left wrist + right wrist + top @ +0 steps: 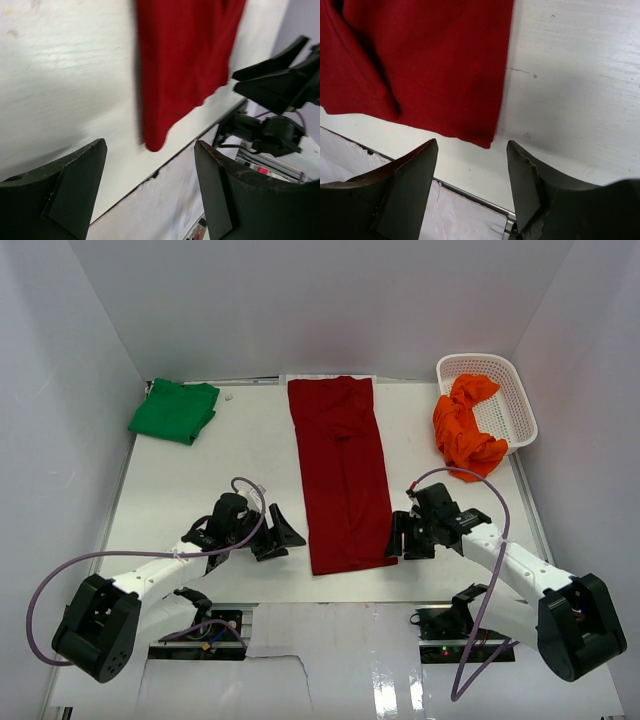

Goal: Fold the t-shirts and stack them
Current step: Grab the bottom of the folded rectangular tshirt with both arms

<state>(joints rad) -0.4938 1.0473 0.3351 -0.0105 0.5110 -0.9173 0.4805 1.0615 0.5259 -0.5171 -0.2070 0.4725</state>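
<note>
The dark red t-shirt (342, 472) lies folded into a long strip down the middle of the table, sleeves tucked in. Its near left corner shows in the left wrist view (185, 65), its near right corner in the right wrist view (425, 65). The green t-shirt (174, 410) lies folded at the far left. The orange t-shirt (466, 429) hangs crumpled over the basket's rim. My left gripper (283, 532) is open and empty just left of the red shirt's near end. My right gripper (394, 538) is open and empty just right of that end.
A white lattice basket (508, 398) stands at the far right corner. The table's near edge (330, 602) runs just behind both grippers, with electronics and cables below it. White walls enclose the table on three sides.
</note>
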